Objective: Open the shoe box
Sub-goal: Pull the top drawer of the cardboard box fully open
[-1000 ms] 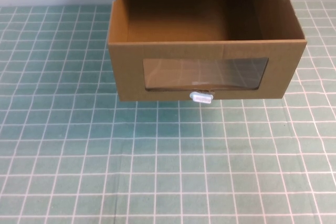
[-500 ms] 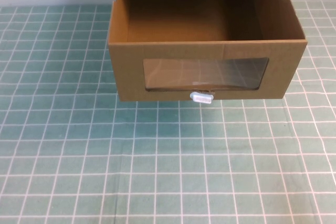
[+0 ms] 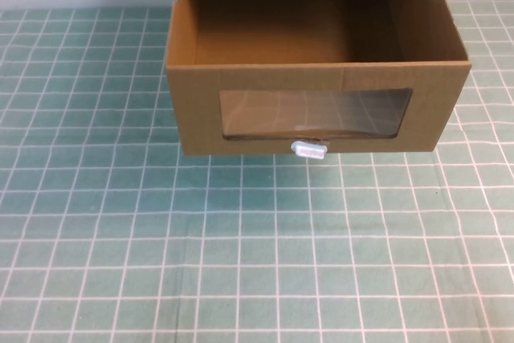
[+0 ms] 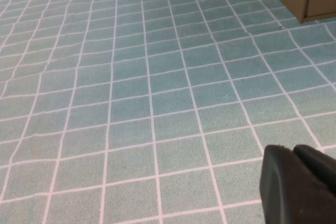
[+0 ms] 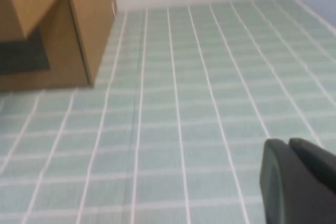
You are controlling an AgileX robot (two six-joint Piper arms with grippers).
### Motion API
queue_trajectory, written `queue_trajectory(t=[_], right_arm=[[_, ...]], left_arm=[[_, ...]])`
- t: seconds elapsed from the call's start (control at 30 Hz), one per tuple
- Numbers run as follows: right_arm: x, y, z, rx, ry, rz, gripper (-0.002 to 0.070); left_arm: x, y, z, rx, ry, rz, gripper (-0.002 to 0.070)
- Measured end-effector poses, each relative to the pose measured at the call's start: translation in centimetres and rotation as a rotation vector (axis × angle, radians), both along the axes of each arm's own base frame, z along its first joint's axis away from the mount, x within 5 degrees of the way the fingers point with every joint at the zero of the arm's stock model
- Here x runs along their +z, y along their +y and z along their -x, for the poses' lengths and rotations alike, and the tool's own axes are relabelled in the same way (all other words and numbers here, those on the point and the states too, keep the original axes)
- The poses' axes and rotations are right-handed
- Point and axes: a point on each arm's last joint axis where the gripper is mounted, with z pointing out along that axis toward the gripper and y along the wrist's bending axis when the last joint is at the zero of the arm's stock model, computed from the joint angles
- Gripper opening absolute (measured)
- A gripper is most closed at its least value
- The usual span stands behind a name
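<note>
Over green-checked mat (left claw, right claw)

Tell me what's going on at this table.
The shoe box is open, slid out toward the robot, its white handle free. Nothing touches it. The left gripper and right gripper, both shut, hover over the green checked mat, clear of the box.
</note>
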Motion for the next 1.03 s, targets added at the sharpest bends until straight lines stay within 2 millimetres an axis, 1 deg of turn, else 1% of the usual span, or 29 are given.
queue_trajectory(t=[0.1,0.17,0.27,0.4,1.03], right_arm=[[-0.69,0.08,0.16,0.01,0.078,0.002,-0.0013],[-0.81,0.3,0.19,0.04,0.09,0.025,-0.0013],[-0.89,0.6,0.23,0.077,0.098,0.057,-0.0013],[-0.9,0.61,0.23,0.075,0.098,0.075,-0.0013],[-0.89,0.73,0.24,0.08,0.098,0.046,-0.0013]], left_arm=[[0.0,0.0,0.0,0.0,0.0,0.0,-0.0005],[0.0,0.0,0.0,0.0,0.0,0.0,-0.0005],[0.0,0.0,0.0,0.0,0.0,0.0,-0.0005],[0.0,0.0,0.0,0.0,0.0,0.0,-0.0005],[0.0,0.0,0.0,0.0,0.0,0.0,-0.0005]])
